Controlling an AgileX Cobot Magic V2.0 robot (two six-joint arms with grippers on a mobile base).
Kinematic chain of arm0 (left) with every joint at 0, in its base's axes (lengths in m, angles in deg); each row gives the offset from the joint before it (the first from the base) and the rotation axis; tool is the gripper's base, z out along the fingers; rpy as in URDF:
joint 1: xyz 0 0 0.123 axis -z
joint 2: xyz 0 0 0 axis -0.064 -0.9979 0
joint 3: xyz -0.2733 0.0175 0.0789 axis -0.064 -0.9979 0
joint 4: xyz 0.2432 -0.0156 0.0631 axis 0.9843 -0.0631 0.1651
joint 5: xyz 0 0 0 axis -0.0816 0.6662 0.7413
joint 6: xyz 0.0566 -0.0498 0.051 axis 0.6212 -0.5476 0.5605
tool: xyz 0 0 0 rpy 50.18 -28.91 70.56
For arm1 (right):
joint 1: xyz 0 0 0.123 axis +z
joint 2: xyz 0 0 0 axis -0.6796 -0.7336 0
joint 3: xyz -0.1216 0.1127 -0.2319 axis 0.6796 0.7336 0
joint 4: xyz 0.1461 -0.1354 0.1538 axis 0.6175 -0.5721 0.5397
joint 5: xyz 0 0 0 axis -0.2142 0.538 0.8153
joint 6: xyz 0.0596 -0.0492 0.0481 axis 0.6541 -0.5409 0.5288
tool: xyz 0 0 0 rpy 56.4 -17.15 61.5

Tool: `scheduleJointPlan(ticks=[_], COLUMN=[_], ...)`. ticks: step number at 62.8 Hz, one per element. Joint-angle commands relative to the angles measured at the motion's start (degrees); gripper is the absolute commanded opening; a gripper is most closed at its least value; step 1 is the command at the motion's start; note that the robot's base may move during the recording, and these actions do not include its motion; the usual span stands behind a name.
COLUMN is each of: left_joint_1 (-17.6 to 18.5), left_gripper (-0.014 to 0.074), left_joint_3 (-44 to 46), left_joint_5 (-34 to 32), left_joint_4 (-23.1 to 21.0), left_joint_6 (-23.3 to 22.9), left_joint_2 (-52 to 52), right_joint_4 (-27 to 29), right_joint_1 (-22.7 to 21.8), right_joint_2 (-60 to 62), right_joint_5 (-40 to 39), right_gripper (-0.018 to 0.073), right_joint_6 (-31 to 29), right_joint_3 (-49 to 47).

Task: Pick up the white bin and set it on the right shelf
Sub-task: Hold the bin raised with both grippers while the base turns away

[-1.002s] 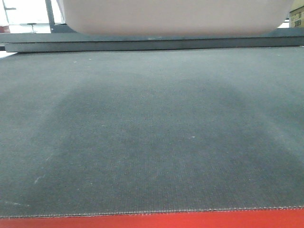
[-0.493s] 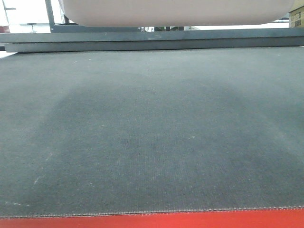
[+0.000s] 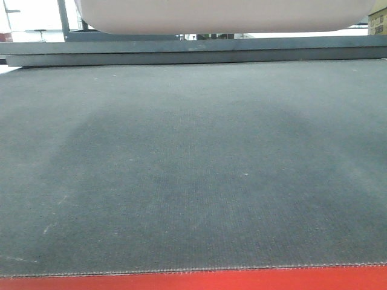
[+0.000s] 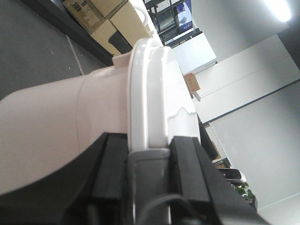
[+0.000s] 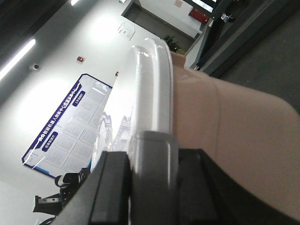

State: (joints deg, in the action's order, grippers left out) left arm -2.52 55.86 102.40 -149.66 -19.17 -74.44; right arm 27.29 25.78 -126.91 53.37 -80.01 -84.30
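The white bin (image 3: 224,15) hangs above the far part of the dark grey table; only its rounded underside shows at the top of the front view. In the left wrist view my left gripper (image 4: 147,164) is shut on a grey clasp (image 4: 147,176) at the rim, under the glossy lid (image 4: 147,93) and beside the pinkish wall (image 4: 56,122). My right gripper (image 5: 154,183) is shut on the grey clasp (image 5: 152,154) at the other end of the white bin (image 5: 229,122). The right shelf is out of view.
The grey mat-covered table (image 3: 193,169) fills the front view, with its red edge (image 3: 193,281) nearest me and a raised dark ledge (image 3: 193,51) at the back. Cardboard boxes (image 4: 93,14) stand beyond the table. A blue wall poster (image 5: 65,131) lies behind the right arm.
The white bin has risen a little off the back ledge, so a bright gap now shows under it. In the last half second it has hardly moved.
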Motion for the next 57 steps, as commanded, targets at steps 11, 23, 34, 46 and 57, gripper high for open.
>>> scheduleJointPlan(ticks=[11,23,34,46,57], left_joint_1=[2.5,2.5,2.5,2.5,2.5], left_gripper=[-0.0127,-0.0127,-0.0127,-0.0127,-0.0127], left_joint_3=[2.1,2.1,2.1,2.1,2.1], left_joint_5=[15.9,15.9,15.9,15.9,15.9], left_joint_4=[-6.0,-6.0,-6.0,-6.0,-6.0], left_joint_6=[-0.1,-0.1,-0.1,-0.1,-0.1], left_joint_2=[2.7,2.7,2.7,2.7,2.7], right_joint_4=[5.1,5.1,5.1,5.1,5.1], right_joint_1=[1.6,1.6,1.6,1.6,1.6], right_joint_2=[2.0,2.0,2.0,2.0,2.0], right_joint_5=[13.1,13.1,12.7,11.4,10.3], right_gripper=[0.0069,0.0069,0.0069,0.0069,0.0069], right_joint_6=[-0.5,-0.5,-0.5,-0.5,-0.5], right_joint_3=[-1.8,-1.8,-1.8,-1.8,-1.8])
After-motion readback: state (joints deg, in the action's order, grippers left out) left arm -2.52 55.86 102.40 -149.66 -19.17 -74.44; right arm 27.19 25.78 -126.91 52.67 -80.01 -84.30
